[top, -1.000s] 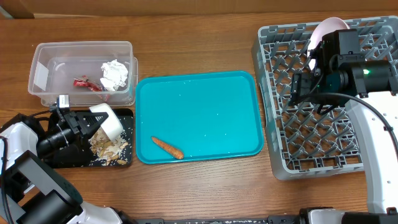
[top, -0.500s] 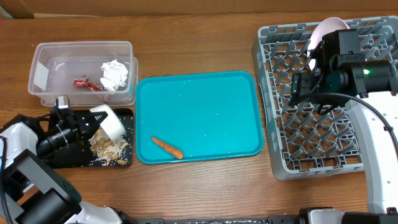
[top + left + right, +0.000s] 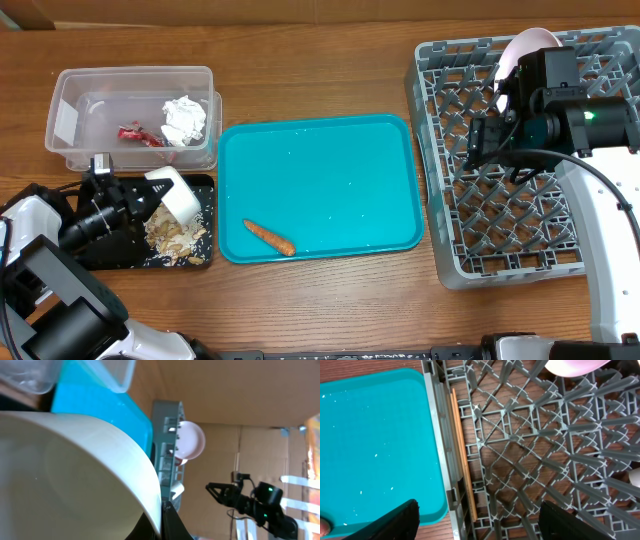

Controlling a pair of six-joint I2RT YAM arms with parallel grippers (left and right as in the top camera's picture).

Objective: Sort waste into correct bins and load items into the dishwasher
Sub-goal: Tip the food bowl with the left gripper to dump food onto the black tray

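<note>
The large grey dish rack (image 3: 500, 220) fills the right side of the overhead view, standing on a wooden counter (image 3: 330, 310). A teal tray (image 3: 330, 180) lies in the middle. At the left, a clear tub (image 3: 130, 70) sits above a shallow black tray (image 3: 120, 258).

My left claw (image 3: 148, 196), at the lower left, is closed on a small white bowl (image 3: 176, 196). The bowl is tipped over the black tray with its mouth turned down toward the beige food scraps (image 3: 178, 236). In the left wrist view the bowl's rim fills most of the frame, and the rack shows far beyond it.

My right claw (image 3: 479, 509) hangs over the left part of the rack, jaws spread wide, holding nothing.

The bowl belongs in the rack, which lies directly to the right of my left claw and well apart from it, with the whole teal tray between them. I judge that my right arm is far nearer the rack, and my left nearer the bowl.

A small carrot piece (image 3: 269, 236) lies on the teal tray's lower left, near my left claw. Its long axis runs from upper left to lower right.
</note>
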